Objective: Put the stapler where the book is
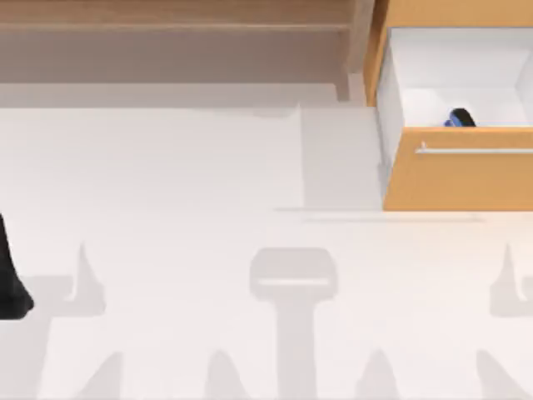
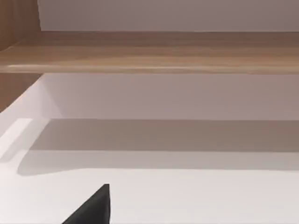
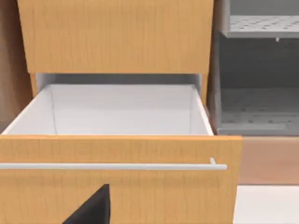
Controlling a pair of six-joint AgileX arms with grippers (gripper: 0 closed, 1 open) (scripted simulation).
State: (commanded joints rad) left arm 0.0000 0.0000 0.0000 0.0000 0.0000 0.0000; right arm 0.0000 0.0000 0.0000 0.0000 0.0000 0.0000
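I see the stapler (image 1: 459,118) already in the open drawer (image 1: 466,171) far right; neither hand's state readable

Left arm (image 1: 12,283): a dark section sits at the far left edge of the table in the top view, low and near the front. One dark finger (image 2: 91,209) of its gripper enters the left wrist view. One dark finger (image 3: 91,207) of the right gripper enters the right wrist view.

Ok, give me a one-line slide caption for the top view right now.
Stapler lying inside the open orange drawer at the table's right, with the left arm parked at the left edge.
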